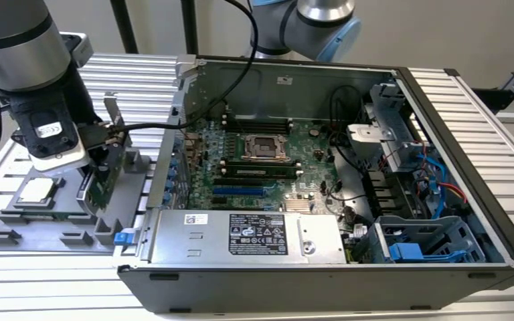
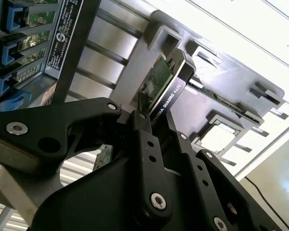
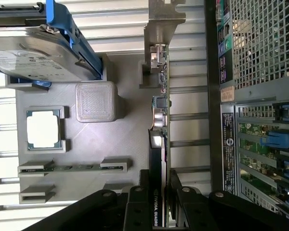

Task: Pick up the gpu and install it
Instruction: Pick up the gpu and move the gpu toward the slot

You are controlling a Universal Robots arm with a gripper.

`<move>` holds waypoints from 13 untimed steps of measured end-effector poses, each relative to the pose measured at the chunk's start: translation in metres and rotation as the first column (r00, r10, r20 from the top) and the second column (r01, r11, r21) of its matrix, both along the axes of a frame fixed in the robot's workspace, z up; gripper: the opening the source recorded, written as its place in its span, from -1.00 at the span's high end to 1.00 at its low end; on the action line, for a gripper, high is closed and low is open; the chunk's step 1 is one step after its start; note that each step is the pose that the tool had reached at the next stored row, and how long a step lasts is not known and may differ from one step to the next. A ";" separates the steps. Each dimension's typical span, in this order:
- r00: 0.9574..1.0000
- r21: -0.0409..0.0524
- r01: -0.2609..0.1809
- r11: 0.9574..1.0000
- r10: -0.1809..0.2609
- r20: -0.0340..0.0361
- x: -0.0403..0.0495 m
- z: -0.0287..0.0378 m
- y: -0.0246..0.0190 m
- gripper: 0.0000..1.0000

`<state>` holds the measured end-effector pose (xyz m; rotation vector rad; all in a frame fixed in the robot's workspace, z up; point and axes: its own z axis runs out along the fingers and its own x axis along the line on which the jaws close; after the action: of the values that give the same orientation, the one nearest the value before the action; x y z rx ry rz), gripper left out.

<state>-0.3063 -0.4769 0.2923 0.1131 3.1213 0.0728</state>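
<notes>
From where I stand, the arm's black two-fingered gripper [image 3: 160,190] hangs low over the grey moulded plastic holder tray [image 1: 25,226]. The tray rests on the ribbed aluminium table [image 1: 471,114], at nine o'clock from the open black computer case [image 1: 328,289] in the exterior view. The fingers [image 3: 138,206] are set narrow and pinch the gpu [image 3: 160,120], a thin green circuit card with a black cooler block, one finger against each face. The card stands on edge along the tray's slot, with its silver metal bracket [image 3: 163,21] at the end away from the fingers. I cannot tell whether it has lifted clear of the slot. In the exterior view a square silver processor chip [image 1: 37,192] lies in its tray pocket at eight o'clock from the gripper. The tray also holds a narrow green memory stick [image 3: 72,167] and a silver hard drive with blue rails [image 3: 33,57]. The green motherboard [image 1: 266,167] lies flat inside the case, well apart from the card.
</notes>
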 end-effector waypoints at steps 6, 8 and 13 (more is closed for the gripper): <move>1.000 0.000 0.000 1.000 0.000 0.000 0.0000 0.0032 0.0000 1.00; 1.000 0.000 0.000 1.000 0.000 0.000 0.0000 0.0054 0.0000 1.00; 1.000 0.000 0.000 1.000 0.000 0.000 0.0000 0.0115 0.0000 1.00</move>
<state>-0.3063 -0.4770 0.3038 0.1131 3.1214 0.0727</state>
